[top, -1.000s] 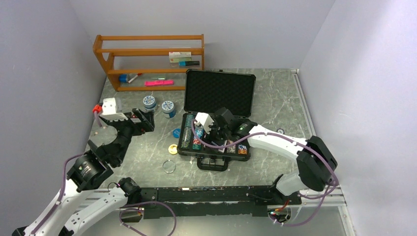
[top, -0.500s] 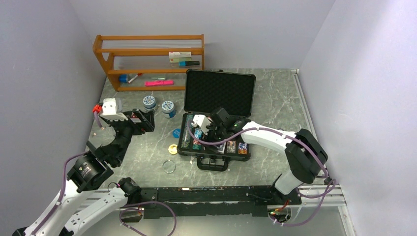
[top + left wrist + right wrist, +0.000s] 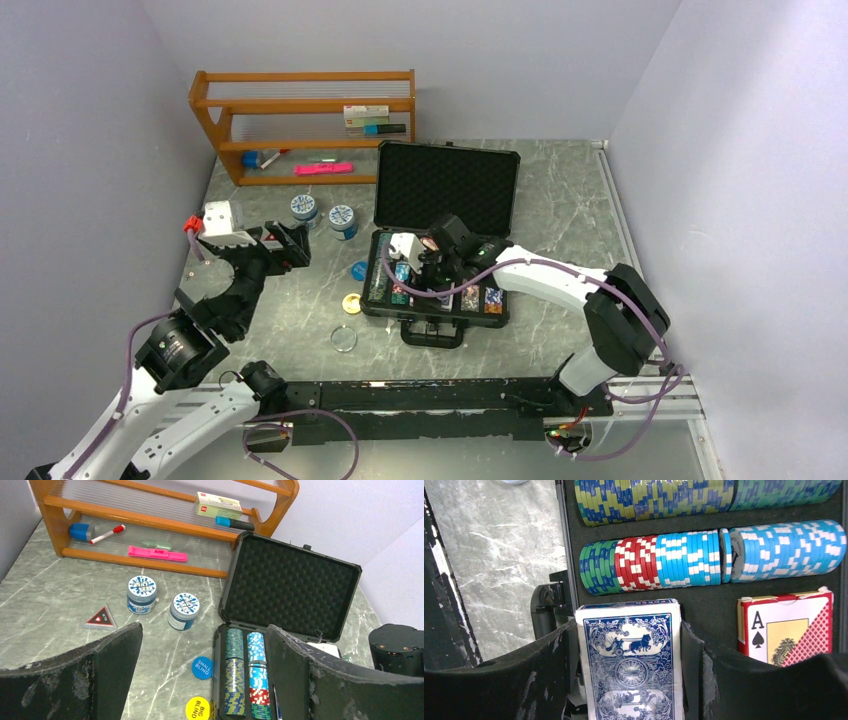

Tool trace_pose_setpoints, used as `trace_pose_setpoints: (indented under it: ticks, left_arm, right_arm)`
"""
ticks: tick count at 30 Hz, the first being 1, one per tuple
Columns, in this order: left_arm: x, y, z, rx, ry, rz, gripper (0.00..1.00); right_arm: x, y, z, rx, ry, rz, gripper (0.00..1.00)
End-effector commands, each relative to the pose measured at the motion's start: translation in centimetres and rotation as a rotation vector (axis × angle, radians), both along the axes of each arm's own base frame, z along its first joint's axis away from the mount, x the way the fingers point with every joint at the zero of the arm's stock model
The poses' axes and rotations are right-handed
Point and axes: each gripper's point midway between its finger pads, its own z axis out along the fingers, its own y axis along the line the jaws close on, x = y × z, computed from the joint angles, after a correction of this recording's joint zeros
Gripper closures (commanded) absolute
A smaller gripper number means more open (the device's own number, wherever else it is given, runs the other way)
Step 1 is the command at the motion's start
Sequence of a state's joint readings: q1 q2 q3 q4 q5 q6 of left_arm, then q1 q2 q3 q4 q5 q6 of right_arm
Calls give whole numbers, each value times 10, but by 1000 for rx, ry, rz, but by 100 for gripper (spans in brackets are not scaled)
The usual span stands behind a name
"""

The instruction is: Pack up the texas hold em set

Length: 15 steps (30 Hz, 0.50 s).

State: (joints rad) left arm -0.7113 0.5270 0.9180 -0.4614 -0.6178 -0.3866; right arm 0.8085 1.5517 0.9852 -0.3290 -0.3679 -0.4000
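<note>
Briefcase (image 3: 447,190) open on grey marble table (image 3: 560,210): four chip rows (image 3: 704,555), two decks (image 3: 786,630) inside. Right gripper (image 3: 628,630) pinches blue deck (image 3: 630,665); left gripper (image 3: 204,635) spread, empty, left of briefcase. Lavender walls (image 3: 500,60).

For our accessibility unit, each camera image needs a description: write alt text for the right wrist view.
The right gripper clamps a blue-backed card deck over the black foam-lined case. Beyond it lie two rows of striped poker chips and a red card deck showing the ace of spades, with grey marble tabletop at left.
</note>
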Motion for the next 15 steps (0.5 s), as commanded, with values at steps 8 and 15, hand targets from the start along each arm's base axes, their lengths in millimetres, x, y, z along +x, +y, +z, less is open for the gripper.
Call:
trace_pose_setpoints:
  ticks: [8,15]
  left_arm:
    - [-2,6,8,-28,-17,28,3]
    - [-1,6,6,-27,-15,33,3]
  right_arm:
    - [18,4,13,63,-32,44,46]
    - [12,6,5,66,13,78,42]
